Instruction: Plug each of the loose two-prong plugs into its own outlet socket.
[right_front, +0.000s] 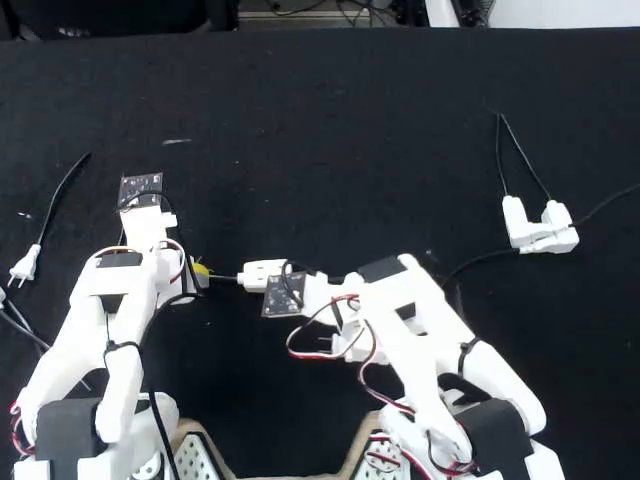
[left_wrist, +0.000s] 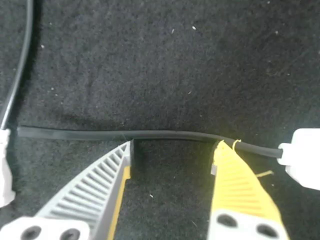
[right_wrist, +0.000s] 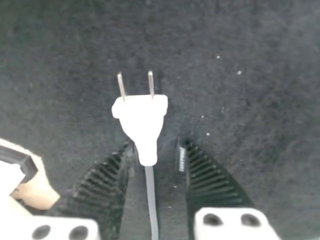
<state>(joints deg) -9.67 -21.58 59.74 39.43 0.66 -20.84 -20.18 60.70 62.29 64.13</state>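
My right gripper (right_wrist: 156, 145) has its fingers apart, one on each side of the small white two-prong plug (right_wrist: 140, 117) in the middle of the frame. I should squeeze its fat part softly, keep its thin metal pins straight, then carry it to the white plastic outlet block (right_front: 540, 228) left of centre in the high view.

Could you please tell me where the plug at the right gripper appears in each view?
High view: the plug just right of centre, under the right gripper.
Left wrist view: the plug is not in view.
Right wrist view: the plug mid-picture, prongs pointing away, tail between the fingers of the right gripper.
Shared landmark: the right gripper.
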